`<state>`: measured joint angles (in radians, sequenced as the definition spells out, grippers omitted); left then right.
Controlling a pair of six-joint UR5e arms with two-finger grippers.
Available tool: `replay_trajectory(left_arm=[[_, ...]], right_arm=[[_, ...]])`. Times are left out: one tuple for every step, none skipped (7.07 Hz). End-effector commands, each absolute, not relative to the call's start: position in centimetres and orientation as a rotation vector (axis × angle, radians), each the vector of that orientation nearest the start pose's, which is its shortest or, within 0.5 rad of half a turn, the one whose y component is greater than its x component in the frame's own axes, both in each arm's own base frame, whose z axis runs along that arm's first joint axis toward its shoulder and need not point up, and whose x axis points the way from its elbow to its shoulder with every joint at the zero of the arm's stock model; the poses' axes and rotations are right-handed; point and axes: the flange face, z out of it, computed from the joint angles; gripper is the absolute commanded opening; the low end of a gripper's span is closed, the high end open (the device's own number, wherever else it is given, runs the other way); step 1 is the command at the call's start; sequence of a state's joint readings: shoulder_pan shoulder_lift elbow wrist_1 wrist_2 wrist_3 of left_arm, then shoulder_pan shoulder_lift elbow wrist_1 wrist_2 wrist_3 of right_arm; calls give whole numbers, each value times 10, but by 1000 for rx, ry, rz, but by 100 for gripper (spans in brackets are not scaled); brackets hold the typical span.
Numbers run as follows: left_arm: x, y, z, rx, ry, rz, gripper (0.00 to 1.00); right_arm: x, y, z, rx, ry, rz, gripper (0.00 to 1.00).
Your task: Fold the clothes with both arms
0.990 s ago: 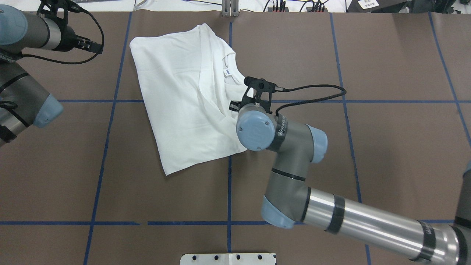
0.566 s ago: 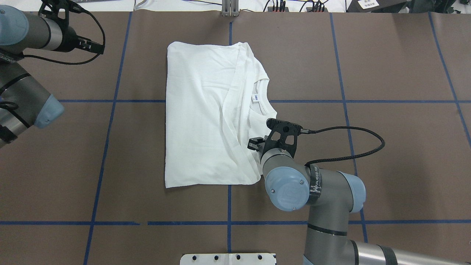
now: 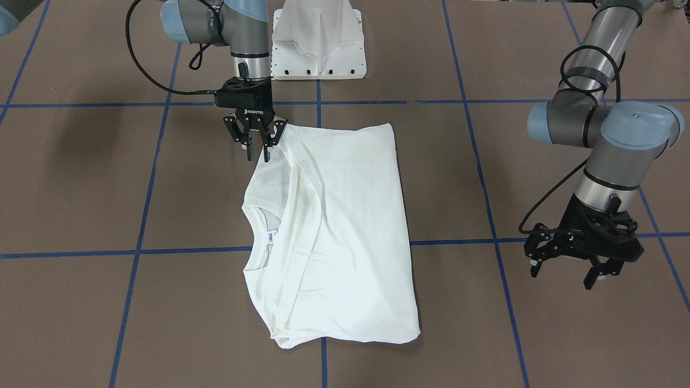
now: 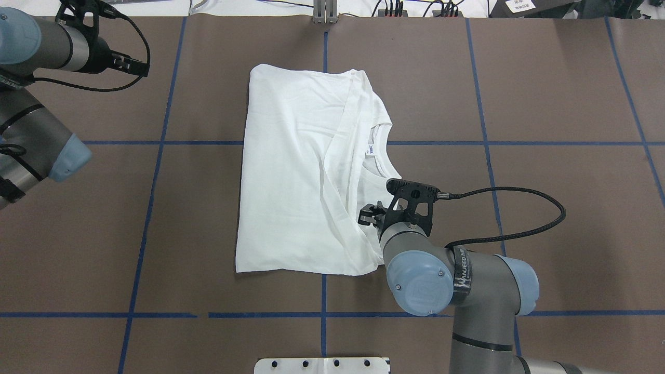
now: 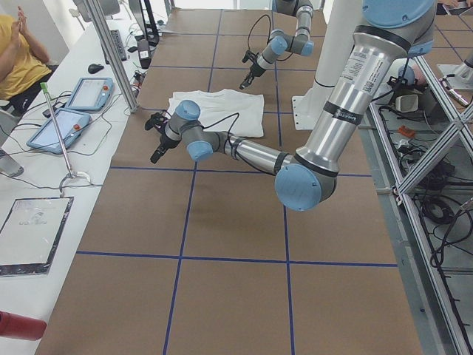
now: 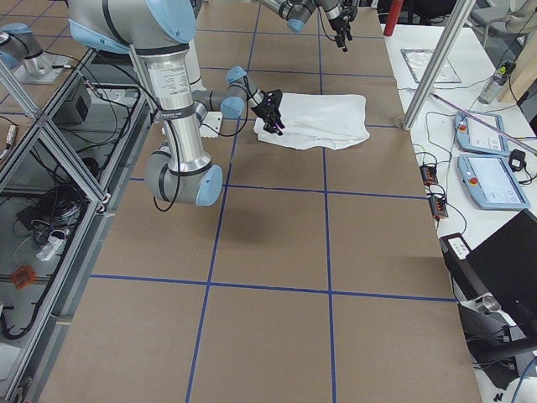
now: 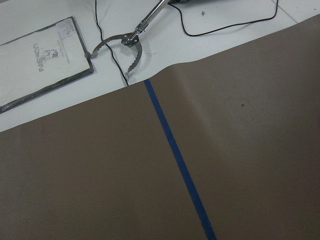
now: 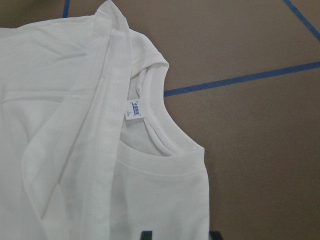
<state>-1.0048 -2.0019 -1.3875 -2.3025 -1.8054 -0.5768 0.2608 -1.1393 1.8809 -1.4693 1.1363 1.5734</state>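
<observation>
Though narrowly parted, black right gripper point(image 3: 257, 154) stands at white cotton shirt's point(image 4: 296, 171) near corner.
Left gripper point(image 3: 563, 274) wide over brown desk point(image 4: 545, 93); shirt slid right.

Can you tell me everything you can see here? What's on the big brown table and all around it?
shirt: one, white, folded, middle of the table.
neck label: one, white with blue print, at the shirt's neck.
table: one, brown.
blue tape lines: several, blue, crossing the table.
tablets: two, blue-edged, on the side bench.
person: one, yellow top, beside the bench.
pedestal: one, white, at the robot's edge.
arms: two, grey and silver, light blue caps.
right gripper: black, open, at the shirt's corner.
left gripper: black, open, over bare table.
</observation>
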Motion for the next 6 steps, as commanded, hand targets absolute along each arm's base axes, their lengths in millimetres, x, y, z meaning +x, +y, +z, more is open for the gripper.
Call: replay_trajectory(left_arm=[[279, -645, 423, 704, 709, 105, 100], [279, -645, 423, 703, 710, 102, 100], [279, -645, 423, 701, 712, 97, 100], [279, -644, 423, 701, 713, 96, 100], [278, -640, 426, 694, 716, 87, 100], [275, -636, 424, 700, 720, 86, 100]], right_arm=[[-543, -376, 221, 496, -804, 404, 100], [-586, -409, 188, 505, -793, 415, 96], [-607, -422, 177, 485, -789, 407, 83], [-618, -425, 184, 488, -808, 372, 70], [-631, -430, 198, 500, -826, 350, 62], [-640, -433, 209, 524, -836, 299, 57]])
